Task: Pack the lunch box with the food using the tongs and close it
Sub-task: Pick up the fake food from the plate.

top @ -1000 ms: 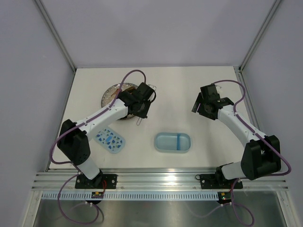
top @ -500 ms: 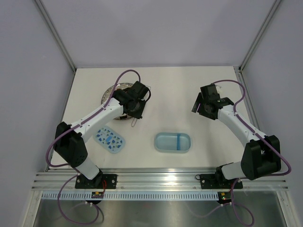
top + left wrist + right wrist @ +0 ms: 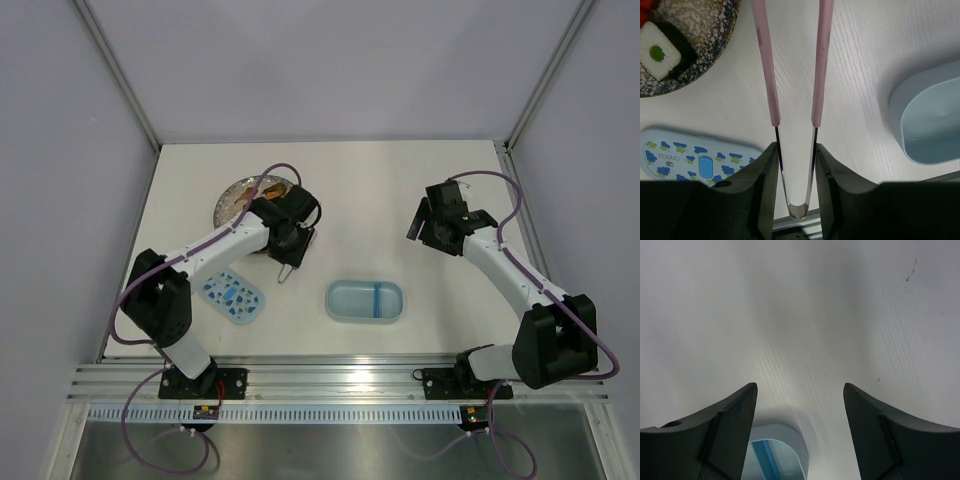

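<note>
Pointing away from the wrist, the tongs (image 3: 765, 65) have their long axis in line with the left gripper (image 3: 795, 150). Their joined metal bend sits back between the two dark fingers (image 3: 762, 190). The two pink arms go forward, a little spread, and leave the top of the wrist view. The fingers press the thin metal part from both sides, so this gripper holds the tongs at a narrow opening. In the top view the bend points toward the near edge of the table (image 3: 340, 190), and the tips are hidden under the gripper. Whether the tongs touch the table cannot be told.

Left of the pink arms, the speckled plate (image 3: 710, 30) carries a white block (image 3: 659, 52) with a green centre and a red piece (image 3: 645, 4). The lid (image 3: 695, 160) lies flat, near the plate. The lunch box (image 3: 897, 110) stands right of the tongs, apart from them, its long axis left to right in the top view. A darker blue divider (image 3: 375, 299) crosses it right of the middle.

The right gripper (image 3: 800, 387) hangs beyond the box, its jaws wide and holding nothing.
</note>
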You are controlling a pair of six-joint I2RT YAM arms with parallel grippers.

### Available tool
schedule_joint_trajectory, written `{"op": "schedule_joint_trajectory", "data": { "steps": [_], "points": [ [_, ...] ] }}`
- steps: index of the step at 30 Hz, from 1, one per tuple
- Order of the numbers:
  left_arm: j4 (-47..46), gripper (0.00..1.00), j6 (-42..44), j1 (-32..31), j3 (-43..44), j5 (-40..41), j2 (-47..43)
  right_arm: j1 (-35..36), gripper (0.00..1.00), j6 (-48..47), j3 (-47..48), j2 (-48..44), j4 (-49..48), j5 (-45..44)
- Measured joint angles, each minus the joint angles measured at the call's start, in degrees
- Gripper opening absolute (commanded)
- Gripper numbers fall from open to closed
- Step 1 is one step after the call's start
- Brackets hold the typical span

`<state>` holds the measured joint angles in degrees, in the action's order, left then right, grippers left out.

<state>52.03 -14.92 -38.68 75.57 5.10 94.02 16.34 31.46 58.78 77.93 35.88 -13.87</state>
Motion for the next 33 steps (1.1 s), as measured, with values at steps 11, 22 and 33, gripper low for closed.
{"op": "schedule_joint_trajectory", "data": {
  "steps": [11, 22, 33],
  "points": [
    [-1.27, 0.37, 0.02, -1.44, -0.76, -1.16, 3.10, 0.00, 0.77, 0.00, -0.24, -0.09, -0.04, 0.04],
    [-0.57, 0.34, 0.09, -1.57, -0.11, -1.68, 3.34, 0.00, 0.77, 0.00, -0.33, -0.09, -0.07, 0.02],
    [5.27, 0.35, 1.44, 5.77, 11.69, -1.66, 3.21, 0.00, 0.78, 0.02, -0.35, -0.09, -0.07, 0.02]
  ]
}}
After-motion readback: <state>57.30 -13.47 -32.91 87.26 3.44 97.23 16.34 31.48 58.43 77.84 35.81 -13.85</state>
